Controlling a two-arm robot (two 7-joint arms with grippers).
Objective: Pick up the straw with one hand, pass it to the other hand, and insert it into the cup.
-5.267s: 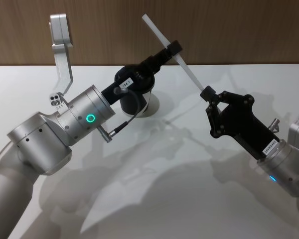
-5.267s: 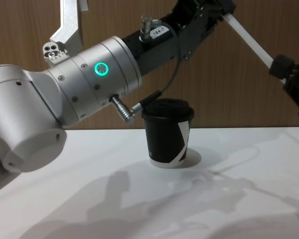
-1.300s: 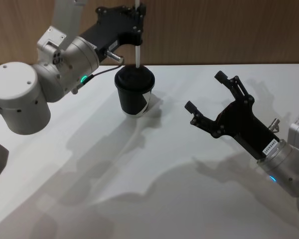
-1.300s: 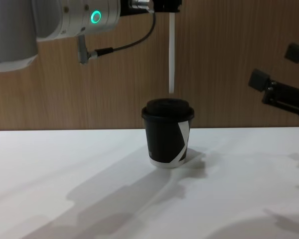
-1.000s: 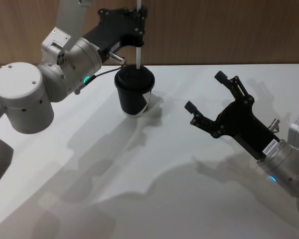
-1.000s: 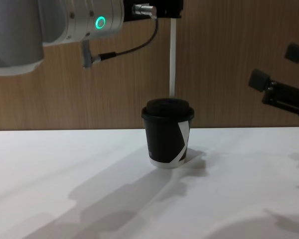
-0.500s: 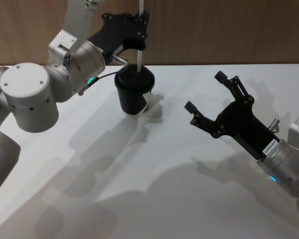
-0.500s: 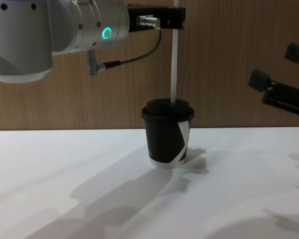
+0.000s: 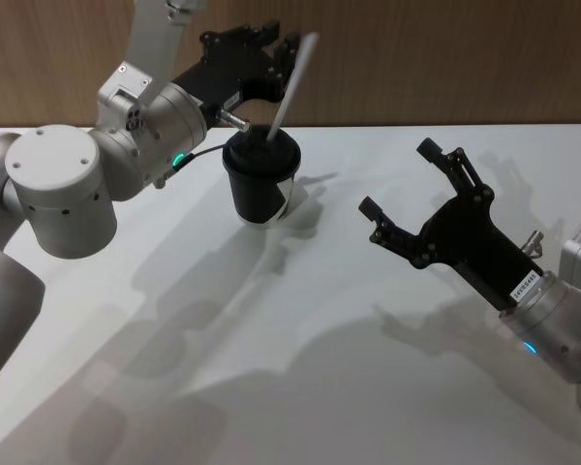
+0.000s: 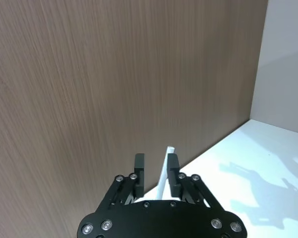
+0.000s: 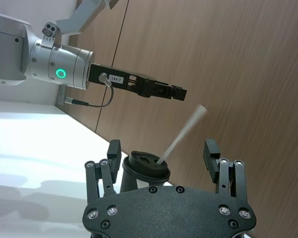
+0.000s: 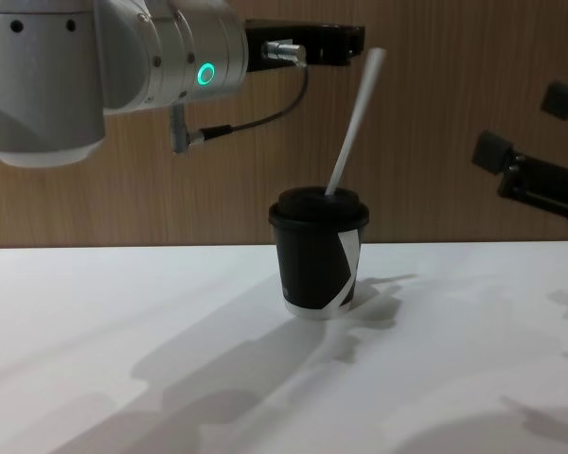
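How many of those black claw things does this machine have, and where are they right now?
2. The left gripper is open, up above the cup, beside the leaning straw that stands in the lid. The right gripper is open too, over the table to the cup's right.

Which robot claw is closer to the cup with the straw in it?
The left gripper, on the silver arm with the green ring: it hangs open just above the cup and straw. The right gripper waits open, off to the side.

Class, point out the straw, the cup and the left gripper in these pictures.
straw (image 12: 354, 115): chest view, middle of its leaning white shaft.
cup (image 12: 312, 265): chest view, black side wall.
left gripper (image 9: 277, 41): head view, between its open fingertips, above the cup.
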